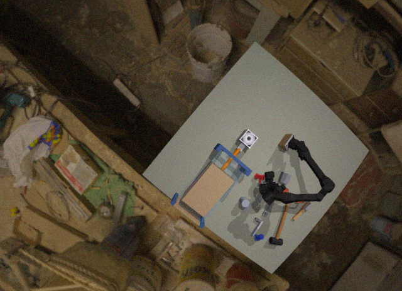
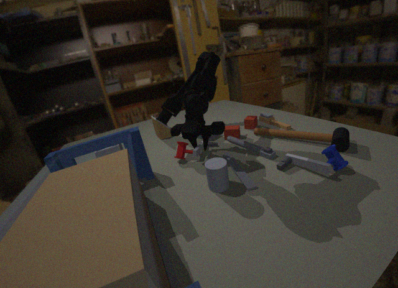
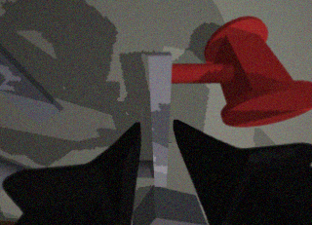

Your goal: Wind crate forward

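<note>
The crate (image 1: 207,188) (image 2: 80,214) sits flat in the cubby, its front short of the blue frame (image 1: 233,159) (image 2: 141,156) at the mouth. An orange strap (image 1: 231,158) runs to the winch (image 1: 250,138), whose round hole faces up. A handle with a red knob (image 1: 259,176) (image 2: 181,150) (image 3: 249,74) and grey bar (image 3: 160,98) lies at the gripper. My gripper (image 2: 199,147) (image 3: 157,125) is part-open, fingers either side of the bar, with narrow gaps showing. A blue-knobbed handle (image 1: 259,237) (image 2: 334,157) lies farther off. The fingertips are hidden in the top view.
A grey cylinder (image 1: 244,202) (image 2: 216,175) stands between the tools and cubby. A mallet (image 1: 282,219) (image 2: 295,134) lies beyond the gripper. Red blocks (image 2: 232,131) and a grey block (image 1: 284,178) are near the arm. A wooden-handled tool (image 1: 301,210) lies near the bench edge.
</note>
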Tool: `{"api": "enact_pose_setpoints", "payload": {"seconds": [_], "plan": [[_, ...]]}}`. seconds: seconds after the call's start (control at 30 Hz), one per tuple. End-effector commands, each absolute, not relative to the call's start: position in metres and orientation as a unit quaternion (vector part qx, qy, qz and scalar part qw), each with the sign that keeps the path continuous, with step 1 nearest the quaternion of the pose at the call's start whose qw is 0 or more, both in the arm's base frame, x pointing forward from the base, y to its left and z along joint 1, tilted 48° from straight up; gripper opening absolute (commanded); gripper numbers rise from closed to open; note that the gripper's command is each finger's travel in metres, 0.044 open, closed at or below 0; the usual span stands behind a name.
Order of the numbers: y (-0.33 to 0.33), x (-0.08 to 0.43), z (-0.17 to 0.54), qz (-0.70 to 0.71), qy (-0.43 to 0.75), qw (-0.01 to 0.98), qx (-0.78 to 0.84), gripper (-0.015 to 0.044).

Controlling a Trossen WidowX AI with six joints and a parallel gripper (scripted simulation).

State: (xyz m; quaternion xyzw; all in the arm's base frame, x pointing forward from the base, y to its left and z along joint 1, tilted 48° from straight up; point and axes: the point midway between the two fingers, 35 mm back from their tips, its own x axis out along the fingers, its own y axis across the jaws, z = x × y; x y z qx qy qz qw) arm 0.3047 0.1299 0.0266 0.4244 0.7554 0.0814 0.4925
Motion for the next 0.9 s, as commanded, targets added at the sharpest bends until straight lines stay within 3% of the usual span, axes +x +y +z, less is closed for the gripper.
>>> {"api": "enact_pose_setpoints", "payload": {"seconds": [0.0, 0.53, 0.87], "plan": [[0.13, 0.305, 0.027, 0.082, 0.755, 0.493, 0.424, 0.0127], [0.13, 0.305, 0.027, 0.082, 0.755, 0.493, 0.424, 0.0], [0.083, 0.325, 0.066, 0.067, 0.751, 0.493, 0.433, 0.0]]}}
